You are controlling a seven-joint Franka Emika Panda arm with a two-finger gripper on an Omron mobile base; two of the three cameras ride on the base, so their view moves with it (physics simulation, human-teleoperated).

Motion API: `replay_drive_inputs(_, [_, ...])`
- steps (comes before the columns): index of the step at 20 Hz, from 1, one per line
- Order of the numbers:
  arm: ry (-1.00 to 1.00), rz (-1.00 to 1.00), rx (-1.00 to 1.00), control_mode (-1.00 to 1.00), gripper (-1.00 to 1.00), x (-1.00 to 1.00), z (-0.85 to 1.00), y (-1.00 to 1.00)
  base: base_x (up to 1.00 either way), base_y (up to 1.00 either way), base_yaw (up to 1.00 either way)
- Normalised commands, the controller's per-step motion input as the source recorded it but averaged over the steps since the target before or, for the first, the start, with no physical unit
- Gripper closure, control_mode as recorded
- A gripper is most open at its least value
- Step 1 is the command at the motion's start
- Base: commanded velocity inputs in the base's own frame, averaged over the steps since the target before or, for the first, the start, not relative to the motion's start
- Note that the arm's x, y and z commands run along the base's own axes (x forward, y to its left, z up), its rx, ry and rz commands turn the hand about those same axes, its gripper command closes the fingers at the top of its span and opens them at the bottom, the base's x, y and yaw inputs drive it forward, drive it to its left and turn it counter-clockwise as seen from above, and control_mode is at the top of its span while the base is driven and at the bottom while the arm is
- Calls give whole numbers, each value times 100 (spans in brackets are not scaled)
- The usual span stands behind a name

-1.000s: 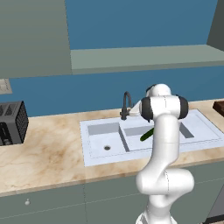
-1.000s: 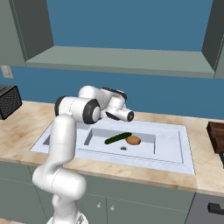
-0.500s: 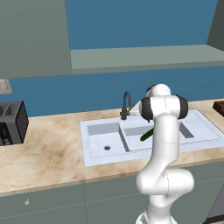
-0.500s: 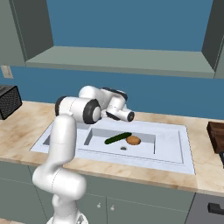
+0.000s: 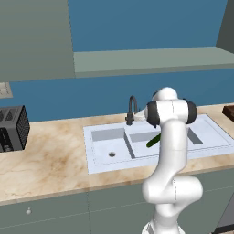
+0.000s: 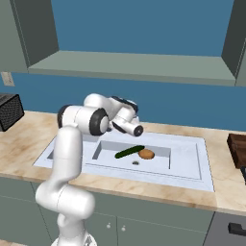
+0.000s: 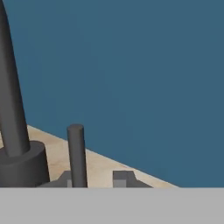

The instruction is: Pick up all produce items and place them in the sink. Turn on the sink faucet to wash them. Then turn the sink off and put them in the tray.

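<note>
Cucumber (image 5: 153,140): in the left base view just one green end shows; the arm (image 5: 172,151) covers the rest of it. Sink (image 5: 106,137): larger basin's middle hidden behind the arm there. Tray (image 6: 237,150) cut by the right edge in the right base view (far end unseen). Toaster (image 5: 11,128) clipped at the left edge. Hand view: faucet (image 7: 10,100) stem runs off the top, and the fingers (image 7: 124,177) show merely as low tips, too little to judge contact with the small lever (image 7: 77,153).
</note>
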Motion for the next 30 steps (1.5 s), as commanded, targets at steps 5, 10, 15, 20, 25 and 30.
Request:
replay_drive_inputs(5, [1, -4, 0, -100, 100, 2, 0, -5, 0, 0, 0])
replay_drive_inputs(10, [0, 0, 4, -100, 100, 12, 0, -39, 0, 0, 0])
replay_drive_inputs(15, [2, 0, 9, -100, 100, 18, -1, -57, 0, 0, 0])
replay_drive_inputs(20, [6, 0, 9, -100, 100, 19, -7, -60, 0, 0, 0])
replay_drive_inputs(25, [8, 0, 9, -100, 100, 17, -21, -63, 0, 0, 0])
replay_drive_inputs(30, [8, 0, 8, -100, 100, 14, -31, -68, 0, 0, 0])
